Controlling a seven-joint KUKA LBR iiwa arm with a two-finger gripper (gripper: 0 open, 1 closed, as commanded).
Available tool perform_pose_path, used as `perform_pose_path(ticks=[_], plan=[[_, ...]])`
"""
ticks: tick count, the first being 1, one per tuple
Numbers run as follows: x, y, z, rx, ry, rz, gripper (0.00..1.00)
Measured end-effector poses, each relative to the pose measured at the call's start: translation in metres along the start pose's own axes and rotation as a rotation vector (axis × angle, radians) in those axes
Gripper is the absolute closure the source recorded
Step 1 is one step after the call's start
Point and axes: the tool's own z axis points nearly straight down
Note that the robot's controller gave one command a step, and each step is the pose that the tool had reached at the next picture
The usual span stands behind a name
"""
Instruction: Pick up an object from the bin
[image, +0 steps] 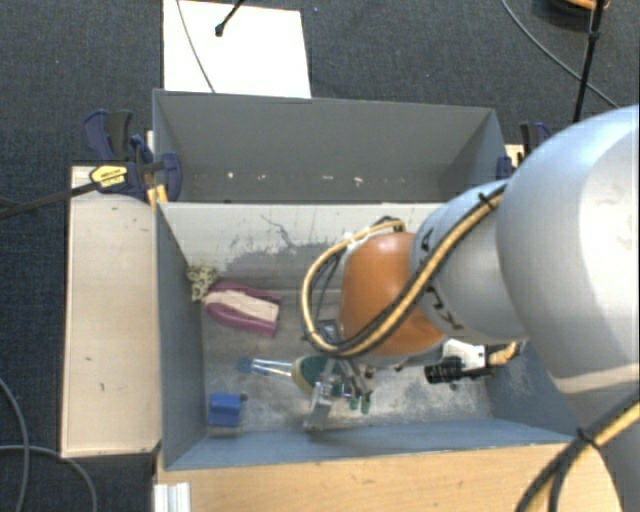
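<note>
- Gripper (335, 395) low inside the bin (330, 150), close to the near wall and under the arm's orange cover (375, 295). Whether it is wide or closed cannot be told, and nothing can be seen held in it.
- Just beside the gripper, on the view's left, lies a round green-and-yellow piece (310, 370) joined to a clear bluish stem (265, 367). The stem lies flat on the floor and points away from the gripper. As the nearest thing, it looks the likeliest pick, though it cannot be made out whether the two touch.
- Farther out the same way, toward the near-left corner, sits a small blue block (226, 407), well apart from the gripper.
- Up and to the left of the gripper lies a pink-and-white lump (243, 308). A speckled beige scrap (203, 281) sits beyond it against the left wall.
- On the gripper's other side, to the view's right, a black-and-white piece (455, 368) sits just under the arm. It may be a loose thing or part of the robot.
- The things lie scattered rather than heaped, most with bare floor around them, which should suit a grasp from above.
- The pick appears not yet made, and the near wall leaves the gripper little room on that side.
</note>
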Motion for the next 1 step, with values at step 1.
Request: perform_pose_path(ticks=[1], plan=[[0.0001,-0.0001,0.0002,0.000,0.000,0.005,1.00]])
